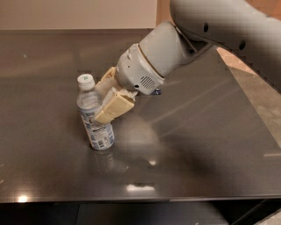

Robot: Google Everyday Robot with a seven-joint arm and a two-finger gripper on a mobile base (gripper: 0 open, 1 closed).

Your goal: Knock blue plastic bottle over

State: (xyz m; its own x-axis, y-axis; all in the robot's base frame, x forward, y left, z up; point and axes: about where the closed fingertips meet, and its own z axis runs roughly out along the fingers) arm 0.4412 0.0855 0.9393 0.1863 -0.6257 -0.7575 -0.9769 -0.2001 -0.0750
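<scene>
Clear plastic with a white cap, the blue plastic bottle [99, 132] stands left of centre, not yet down. The claw [102, 100], parted and gripping nothing, rests its near finger against the bottle's side. Toppling has not begun; the fall remains. Dark glossy tabletop [197, 145] shows bright glints; pale wall [66, 13] upper left.
</scene>
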